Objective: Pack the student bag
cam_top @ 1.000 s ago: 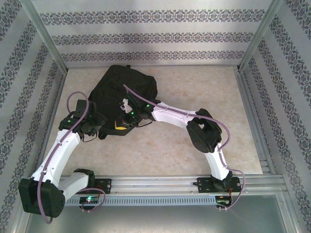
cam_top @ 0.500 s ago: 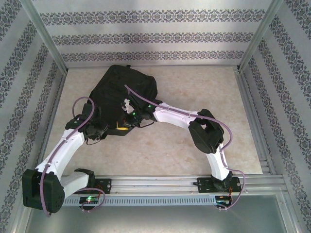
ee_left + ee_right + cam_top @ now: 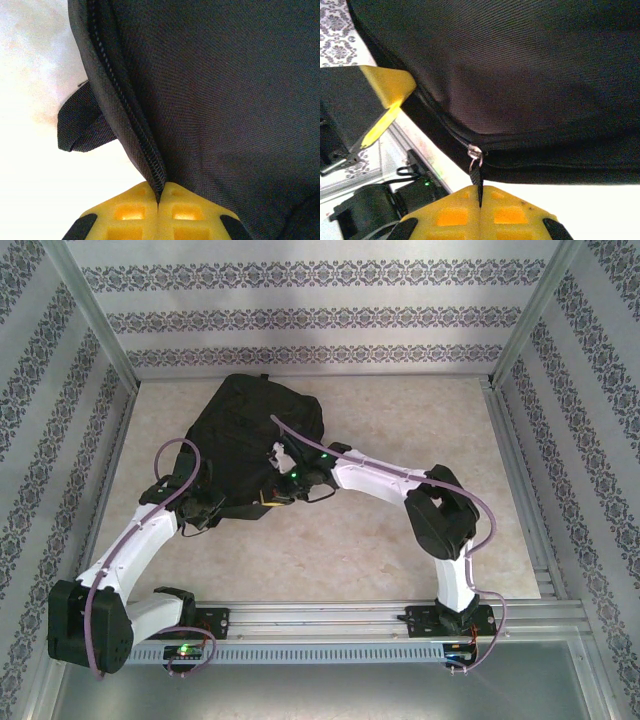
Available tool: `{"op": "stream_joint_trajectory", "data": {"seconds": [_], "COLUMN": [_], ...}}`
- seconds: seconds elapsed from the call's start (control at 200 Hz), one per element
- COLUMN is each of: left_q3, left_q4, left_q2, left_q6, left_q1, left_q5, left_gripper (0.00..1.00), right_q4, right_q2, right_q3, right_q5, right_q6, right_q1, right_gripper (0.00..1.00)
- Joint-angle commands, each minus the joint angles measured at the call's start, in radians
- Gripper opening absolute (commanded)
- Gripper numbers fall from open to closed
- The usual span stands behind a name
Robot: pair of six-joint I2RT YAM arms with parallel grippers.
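Note:
The student bag (image 3: 255, 425), a black fabric backpack, lies flat at the table's back left. My left gripper (image 3: 218, 504) sits at its near left corner, and its yellow fingers (image 3: 132, 210) are shut on the bag's zipper seam (image 3: 145, 150) in the left wrist view. My right gripper (image 3: 274, 496) is at the bag's near edge, a little right of the left one. It is shut on the black zipper pull tab (image 3: 477, 177), which hangs from the metal slider (image 3: 474, 151) under the bag (image 3: 520, 65). My left gripper's yellow finger (image 3: 390, 85) shows to the left of it.
A short black strap loop (image 3: 80, 125) sticks out from the bag's side. Metal rails (image 3: 515, 490) run along the table's right side and near edge. Patterned walls (image 3: 300, 320) enclose the table. Bare table (image 3: 400, 410) lies right of the bag.
My left gripper has closed onto the bag's zipper seam. My right gripper has shifted to the right along the bag's near edge with the pull tab in it.

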Motion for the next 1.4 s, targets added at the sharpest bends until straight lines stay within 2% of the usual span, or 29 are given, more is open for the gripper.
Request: {"op": "stream_joint_trajectory", "data": {"seconds": [0.0, 0.42, 0.585, 0.739, 0.969, 1.054, 1.139, 1.184, 1.354, 1.394], "left_q3": [-0.02, -0.03, -0.043, -0.021, 0.058, 0.099, 0.138, 0.155, 0.2, 0.216], "left_q4": [-0.008, 0.008, 0.033, 0.096, 0.142, 0.14, 0.147, 0.148, 0.145, 0.134], "left_q2": [-0.017, -0.037, -0.037, -0.003, 0.079, 0.131, 0.191, 0.213, 0.269, 0.282], "left_q6": [0.033, 0.055, 0.071, 0.116, 0.224, 0.265, 0.304, 0.327, 0.36, 0.368], "left_q1": [0.0, -0.002, -0.022, -0.121, -0.328, -0.41, -0.489, -0.531, -0.646, -0.665], "left_q5": [-0.078, -0.044, -0.011, 0.057, 0.133, 0.146, 0.204, 0.221, 0.254, 0.257], "left_gripper": [0.0, 0.0, 0.0, 0.0, 0.0, 0.0, 0.0, 0.0, 0.0, 0.0], "right_q4": [-0.099, -0.036, -0.009, -0.008, 0.008, 0.012, -0.002, -0.016, -0.043, -0.043], "right_q2": [-0.079, -0.116, -0.143, -0.157, -0.256, -0.302, -0.361, -0.398, -0.572, -0.609], "right_q3": [-0.033, -0.096, -0.117, -0.128, -0.249, -0.298, -0.332, -0.344, -0.404, -0.417], "right_q5": [0.057, 0.14, 0.19, 0.192, 0.3, 0.343, 0.392, 0.426, 0.575, 0.599], "right_q6": [-0.073, -0.031, -0.011, -0.012, 0.02, 0.024, 0.018, 0.008, -0.023, -0.027], "right_q1": [-0.051, -0.252, -0.298, -0.306, -0.342, -0.356, -0.364, -0.369, -0.375, -0.38], "right_gripper": [0.0, 0.0, 0.0, 0.0, 0.0, 0.11, 0.33, 0.41, 0.6, 0.62]}}
